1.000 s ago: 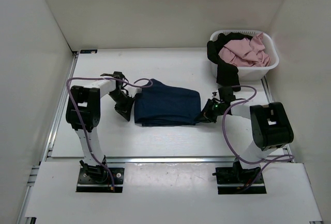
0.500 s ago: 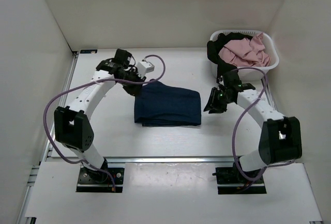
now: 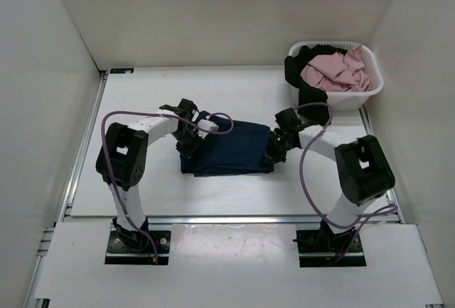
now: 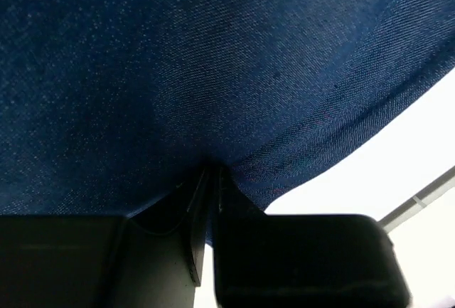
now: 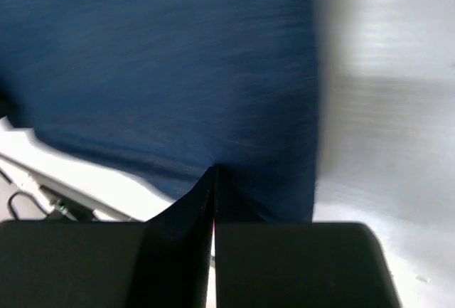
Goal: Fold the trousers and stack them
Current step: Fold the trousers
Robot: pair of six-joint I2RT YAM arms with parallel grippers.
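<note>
1. Dark blue trousers (image 3: 234,148) lie folded flat near the middle of the white table (image 3: 142,187).
2. The left arm (image 3: 153,124) rises from the near edge of the table. It bends at a high elbow and reaches across to the left edge of the trousers.
3. The left pincer (image 3: 190,146) points down at that edge. Up close, the left pincer (image 4: 212,173) is squeezed shut with a little bunch of blue cloth nipped at its tips.
4. The right arm (image 3: 323,141) also rises from the near edge, bends at its elbow and reaches across to the right edge of the trousers.
5. The right pincer (image 3: 272,155) sits on that edge. Up close, the right pincer (image 5: 213,173) has its fingers pressed tight together and its tips touch the cloth. I cannot tell if any cloth is caught between them.
6. A white basket (image 3: 341,100) stands in the far right corner of the table. It holds a pink garment (image 3: 334,70), and a black garment (image 3: 307,94) hangs over its front wall.
</note>
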